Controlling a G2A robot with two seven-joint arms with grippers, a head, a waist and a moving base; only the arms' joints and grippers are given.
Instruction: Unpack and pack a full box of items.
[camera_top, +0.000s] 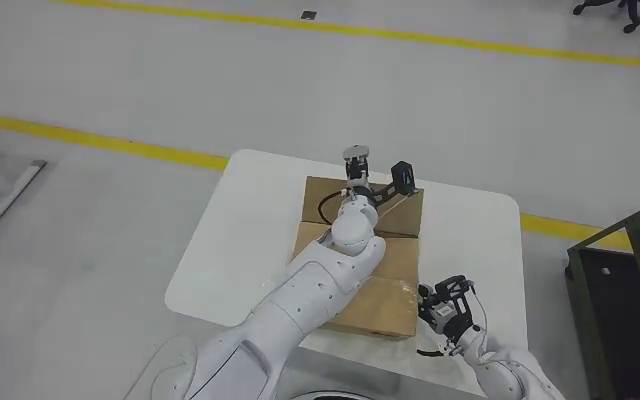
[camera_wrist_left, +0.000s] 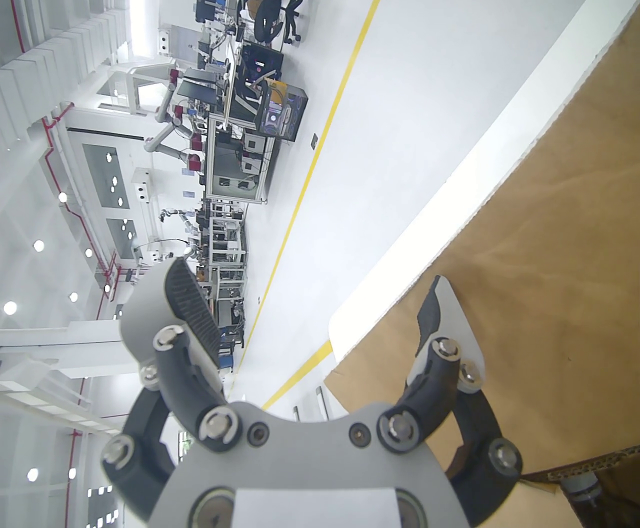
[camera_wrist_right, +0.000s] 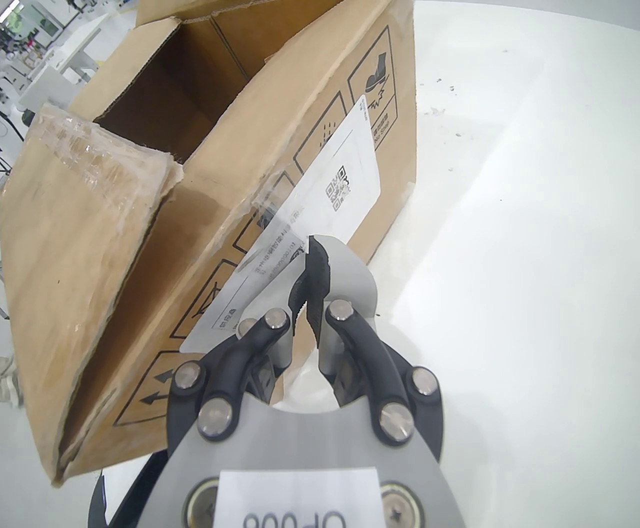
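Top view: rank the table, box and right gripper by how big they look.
1. table, largest
2. box, covers a good part of the tabletop
3. right gripper, by far the smallest
The gaps are wide, so nearness to the camera does not upset the order.

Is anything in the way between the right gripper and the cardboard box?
Nothing visible: the right gripper, shut, sits right by the box, at the white label on its side wall, with no object between them.
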